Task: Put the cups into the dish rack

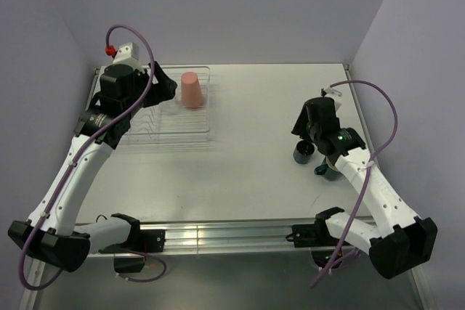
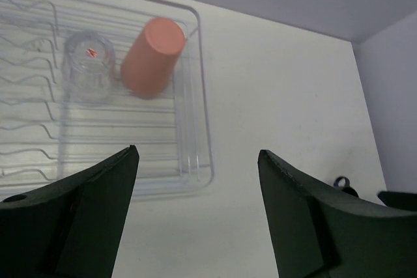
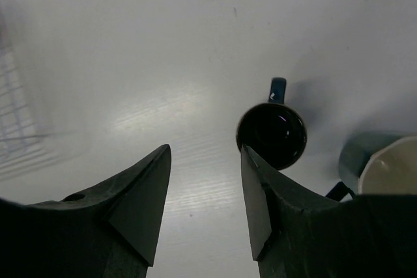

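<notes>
The dish rack (image 1: 196,134) sits at the back left; it also shows in the left wrist view (image 2: 195,180). A salmon-pink tumbler (image 1: 191,89) stands upside down in it (image 2: 152,58), with a clear glass tumbler (image 2: 89,65) upside down beside it. My left gripper (image 2: 197,154) is open and empty above the rack's near right corner. The dark navy mug (image 1: 303,153) stands upright on the table (image 3: 272,134), with the teal mug (image 1: 327,172) beside it (image 3: 381,164). My right gripper (image 3: 205,151) is open and empty above the table near the navy mug. The second clear tumbler is not visible.
The lavender-grey walls close in on the left, back and right of the white table (image 1: 247,172). A metal rail (image 1: 218,237) runs along the near edge between the arm bases.
</notes>
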`<state>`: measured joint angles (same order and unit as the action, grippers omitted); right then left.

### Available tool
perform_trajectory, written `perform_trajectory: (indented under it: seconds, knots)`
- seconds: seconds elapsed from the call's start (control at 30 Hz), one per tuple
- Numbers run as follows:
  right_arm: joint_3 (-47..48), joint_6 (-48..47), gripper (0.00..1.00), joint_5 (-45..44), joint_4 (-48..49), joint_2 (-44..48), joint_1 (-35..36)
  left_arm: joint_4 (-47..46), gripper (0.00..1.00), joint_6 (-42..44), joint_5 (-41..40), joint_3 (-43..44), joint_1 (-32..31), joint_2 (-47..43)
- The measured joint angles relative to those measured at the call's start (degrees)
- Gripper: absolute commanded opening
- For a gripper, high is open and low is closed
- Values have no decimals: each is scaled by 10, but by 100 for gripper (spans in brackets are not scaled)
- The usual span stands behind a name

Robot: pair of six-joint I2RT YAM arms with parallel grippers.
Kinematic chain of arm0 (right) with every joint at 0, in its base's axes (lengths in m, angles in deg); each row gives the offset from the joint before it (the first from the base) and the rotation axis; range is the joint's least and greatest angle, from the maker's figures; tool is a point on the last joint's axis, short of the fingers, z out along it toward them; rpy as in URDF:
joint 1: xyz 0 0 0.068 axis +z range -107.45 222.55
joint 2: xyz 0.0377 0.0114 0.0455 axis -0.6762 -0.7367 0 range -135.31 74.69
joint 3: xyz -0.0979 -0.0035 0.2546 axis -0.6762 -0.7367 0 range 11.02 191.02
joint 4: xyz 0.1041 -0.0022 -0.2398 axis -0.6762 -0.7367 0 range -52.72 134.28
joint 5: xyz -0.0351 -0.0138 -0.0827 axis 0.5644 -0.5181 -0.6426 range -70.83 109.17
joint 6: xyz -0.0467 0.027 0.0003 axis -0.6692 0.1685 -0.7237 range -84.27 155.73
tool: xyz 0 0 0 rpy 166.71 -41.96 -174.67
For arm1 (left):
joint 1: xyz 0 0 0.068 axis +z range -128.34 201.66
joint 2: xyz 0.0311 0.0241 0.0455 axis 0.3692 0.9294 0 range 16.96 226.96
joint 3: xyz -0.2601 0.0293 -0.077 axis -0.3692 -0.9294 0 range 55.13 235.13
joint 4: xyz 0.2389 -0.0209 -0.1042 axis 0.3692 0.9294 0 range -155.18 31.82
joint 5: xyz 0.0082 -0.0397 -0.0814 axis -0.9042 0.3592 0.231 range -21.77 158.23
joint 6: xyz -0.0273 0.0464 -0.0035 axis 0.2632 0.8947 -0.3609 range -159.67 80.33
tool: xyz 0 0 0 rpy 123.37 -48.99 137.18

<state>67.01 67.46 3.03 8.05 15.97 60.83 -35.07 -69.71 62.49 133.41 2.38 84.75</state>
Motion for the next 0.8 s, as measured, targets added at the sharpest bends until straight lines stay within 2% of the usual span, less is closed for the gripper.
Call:
perform_trajectory:
  seconds: [0.3,0.53,0.8]
  knots:
    - [-50,-2,51,-1,-6,-45,-19,-20,80,-14,47,-129,-54,-92]
    - [-76,-3,50,1,9,-78,-23,-32,80,-20,55,-190,-70,-185]
    - [-88,-3,48,9,38,-134,-25,-34,80,-17,60,-231,-71,-204]
